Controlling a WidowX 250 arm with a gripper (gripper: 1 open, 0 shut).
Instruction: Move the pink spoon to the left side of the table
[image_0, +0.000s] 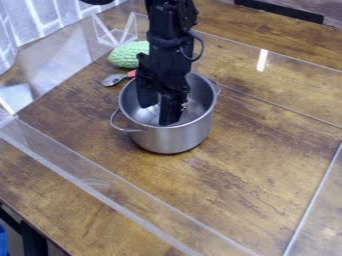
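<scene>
Black robot gripper (164, 108) reached down inside round silver metal pot (166, 132), fingertips low within rim. Jaw opening could not be told; dark fingers merged against pot interior, any held object hidden. Pink-handled spoon discernible. Pot stood centre-left on dark-brown glossy wooden plank table (254, 170), edged by clear acrylic strips (80, 175). Green knobbly object (130, 52) lay behind pot, slightly left, small dark item (115, 79) just beside it. No readable writing.

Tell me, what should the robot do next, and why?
Probably lift the tool straight up out of the metal pot. It reaches down inside the pot, and the table's left side can only be reached once it clears the rim. I can see a pink-handled spoon.
</scene>
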